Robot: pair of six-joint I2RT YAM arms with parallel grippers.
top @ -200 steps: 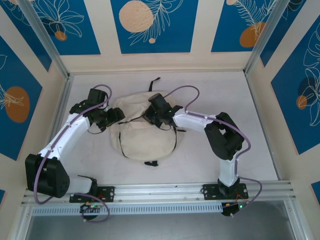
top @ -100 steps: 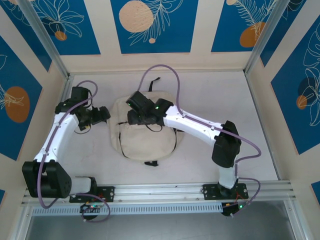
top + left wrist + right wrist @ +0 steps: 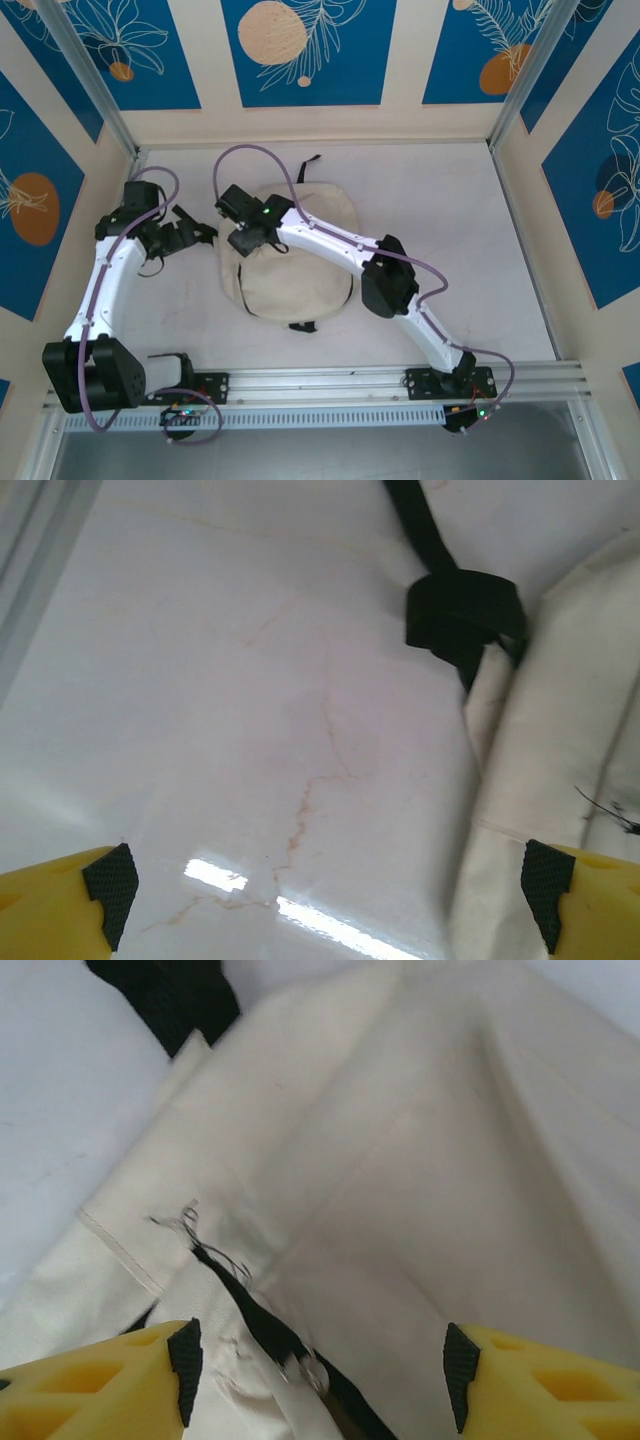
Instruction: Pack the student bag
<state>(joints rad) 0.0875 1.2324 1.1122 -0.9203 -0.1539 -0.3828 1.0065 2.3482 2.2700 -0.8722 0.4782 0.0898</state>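
One cream student bag (image 3: 295,275) lay flat on the worktop (image 3: 450,250) — left tool (image 3: 325,885) and right tool (image 3: 320,1370) both open at its left side.
The bag was soft, creased cloth, rounded in outline, with black straps (image 3: 462,608) and a frayed black zip line (image 3: 255,1315). The right tool hung over that zip, its two yellow, black-padded fingers (image 3: 90,1385) apart and gripping nothing; whether they touched the cloth could not be told. The left tool spread wide and empty over glossy, veined white worktop — just beside the bag's edge.

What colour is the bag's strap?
The strap is black, on a cream bag; clearest in the left wrist view.
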